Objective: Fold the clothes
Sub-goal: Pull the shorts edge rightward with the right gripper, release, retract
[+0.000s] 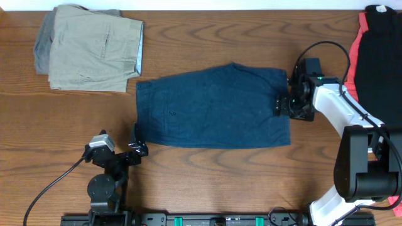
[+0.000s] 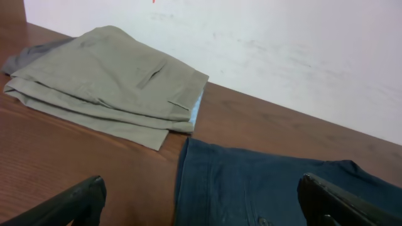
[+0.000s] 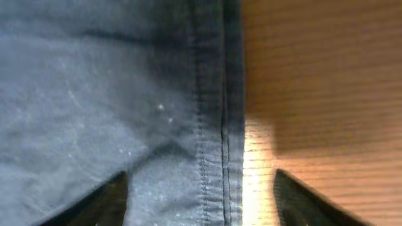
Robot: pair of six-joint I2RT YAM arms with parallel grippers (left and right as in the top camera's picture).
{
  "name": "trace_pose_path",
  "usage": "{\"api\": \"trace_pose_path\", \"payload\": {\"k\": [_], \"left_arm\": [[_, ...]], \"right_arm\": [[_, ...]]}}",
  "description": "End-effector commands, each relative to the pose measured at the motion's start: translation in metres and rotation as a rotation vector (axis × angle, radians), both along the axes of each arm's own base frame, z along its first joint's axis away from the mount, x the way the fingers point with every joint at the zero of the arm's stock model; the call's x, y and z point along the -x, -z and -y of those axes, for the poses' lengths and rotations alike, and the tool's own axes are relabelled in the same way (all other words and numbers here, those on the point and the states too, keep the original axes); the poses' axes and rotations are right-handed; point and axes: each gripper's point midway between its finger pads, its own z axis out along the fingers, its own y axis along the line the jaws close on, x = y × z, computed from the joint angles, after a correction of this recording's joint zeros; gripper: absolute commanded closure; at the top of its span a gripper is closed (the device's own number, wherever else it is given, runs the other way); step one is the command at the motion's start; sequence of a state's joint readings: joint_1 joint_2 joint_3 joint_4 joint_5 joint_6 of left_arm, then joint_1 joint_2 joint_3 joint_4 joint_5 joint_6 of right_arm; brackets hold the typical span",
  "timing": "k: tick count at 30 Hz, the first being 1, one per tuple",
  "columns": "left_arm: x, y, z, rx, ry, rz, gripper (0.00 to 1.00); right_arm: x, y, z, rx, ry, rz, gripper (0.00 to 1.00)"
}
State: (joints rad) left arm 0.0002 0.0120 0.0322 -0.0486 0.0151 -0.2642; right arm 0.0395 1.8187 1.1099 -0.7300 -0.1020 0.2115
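The navy blue shorts [image 1: 213,107] lie flat in the middle of the table. My left gripper [image 1: 135,148] is open at the shorts' lower left corner; in the left wrist view its fingers [image 2: 201,201] frame the shorts' left edge [image 2: 264,182]. My right gripper [image 1: 281,104] is open over the shorts' right edge. In the right wrist view its fingers [image 3: 198,198] straddle the stitched hem [image 3: 210,113], one over the fabric, one over the wood.
Folded khaki-beige trousers [image 1: 94,47] lie at the back left, also in the left wrist view [image 2: 107,81]. A black garment with coral-pink edge [image 1: 377,50] lies at the right edge. The wooden table [image 1: 207,179] shows in front.
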Motion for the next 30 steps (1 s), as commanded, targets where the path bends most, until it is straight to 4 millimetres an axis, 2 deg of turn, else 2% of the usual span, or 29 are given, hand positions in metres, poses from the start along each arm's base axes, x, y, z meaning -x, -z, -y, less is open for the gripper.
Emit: {"api": "trace_pose_path", "payload": {"k": [1, 6, 12, 13, 15, 19, 22, 25, 30], "left_arm": [[0.000, 0.018, -0.005, -0.012, -0.027, -0.044, 0.02], [0.000, 0.018, -0.005, -0.012, -0.027, -0.044, 0.02], [0.000, 0.018, -0.005, -0.012, -0.027, -0.044, 0.02], [0.000, 0.018, -0.005, -0.012, -0.027, -0.044, 0.02], [0.000, 0.018, -0.005, -0.012, -0.027, -0.044, 0.02], [0.000, 0.018, -0.005, -0.012, -0.027, -0.044, 0.02], [0.000, 0.018, -0.005, -0.012, -0.027, -0.044, 0.02], [0.000, 0.018, -0.005, -0.012, -0.027, -0.044, 0.02], [0.000, 0.018, -0.005, -0.012, -0.027, -0.044, 0.02]], "right_arm": [[0.008, 0.007, -0.004, -0.016, -0.011, -0.016, 0.42], [0.016, 0.017, -0.003, -0.017, 0.000, -0.027, 0.46], [0.018, 0.021, -0.003, -0.018, 0.008, -0.030, 0.39], [0.018, 0.021, -0.003, -0.018, 0.008, -0.029, 0.41], [0.019, 0.021, -0.003, -0.018, 0.011, -0.030, 0.55], [0.018, 0.021, -0.003, -0.022, 0.041, -0.030, 0.99], [0.017, 0.021, 0.001, 0.004, 0.044, -0.028, 0.99], [0.020, 0.020, 0.014, 0.073, 0.075, -0.043, 0.99], [0.027, 0.005, 0.040, 0.155, 0.141, -0.107, 0.99]]}}
